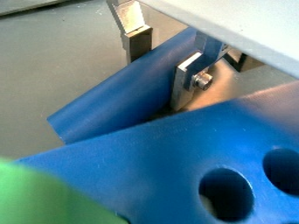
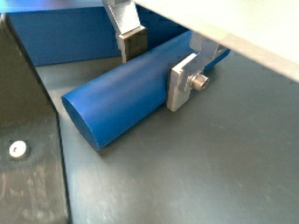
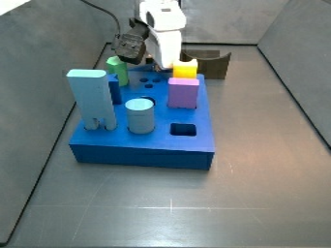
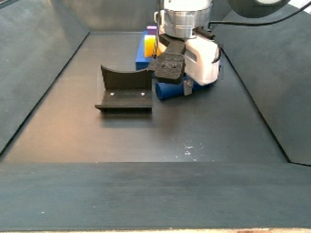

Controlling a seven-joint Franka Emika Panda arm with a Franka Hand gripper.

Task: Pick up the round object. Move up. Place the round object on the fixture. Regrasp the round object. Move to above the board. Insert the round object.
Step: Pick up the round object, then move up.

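Observation:
The round object (image 2: pixel 117 105) is a long dark blue cylinder lying on its side, low over the grey floor beside the board (image 3: pixel 142 145). In both wrist views my gripper (image 2: pixel 156 70) straddles it, with a silver finger (image 2: pixel 184 80) pressed on one flank and the other finger (image 2: pixel 132 44) at the far flank. It looks shut on the cylinder (image 1: pixel 111 101). In a side view the gripper (image 4: pixel 183 77) stands just right of the dark fixture (image 4: pixel 122 88), with the blue cylinder (image 4: pixel 170 92) under it. The board's holed top (image 1: pixel 152 157) lies close by.
On the board stand a tall pale blue block (image 3: pixel 88 97), a short pale cylinder (image 3: pixel 139 116), a pink block (image 3: pixel 184 94), a yellow piece (image 3: pixel 187 70) and a green cylinder (image 3: pixel 116 70). The fixture (image 3: pixel 214 60) sits behind the board. Grey walls enclose the floor.

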